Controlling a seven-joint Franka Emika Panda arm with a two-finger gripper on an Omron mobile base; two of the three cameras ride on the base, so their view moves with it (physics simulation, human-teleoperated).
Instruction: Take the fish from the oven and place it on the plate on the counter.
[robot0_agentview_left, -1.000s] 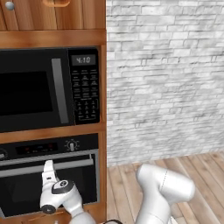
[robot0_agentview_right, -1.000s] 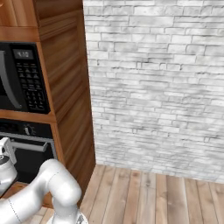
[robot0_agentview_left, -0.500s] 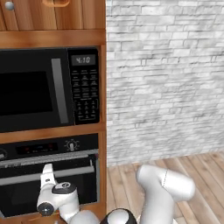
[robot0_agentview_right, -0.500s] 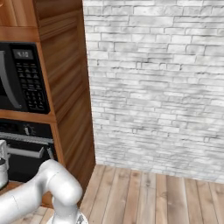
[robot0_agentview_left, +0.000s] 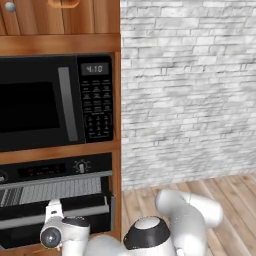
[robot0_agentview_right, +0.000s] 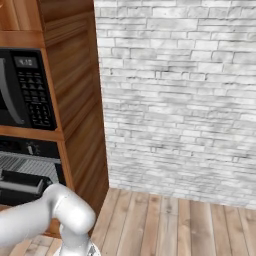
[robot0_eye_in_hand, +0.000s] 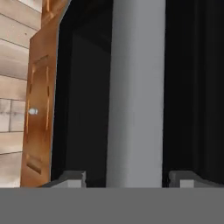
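The oven sits under the microwave, its glass door tipped partly open so the wire rack shows behind it. My gripper hangs at the door's top edge, by the silver bar handle. In the hand view the gripper straddles the handle, jaws open, with a gap on the left side. The oven's control panel and the tipped door also appear in the right base view. The fish is hidden, and the plate and counter are out of view.
A black keypad microwave fills the wooden column above the oven. A white brick wall and wooden floor lie to the right. A wooden cabinet door with a round knob sits above the microwave.
The oven door has swung further down and open, baring the wire rack. The hand has dropped lower with it, and the jaws have widened off the handle.
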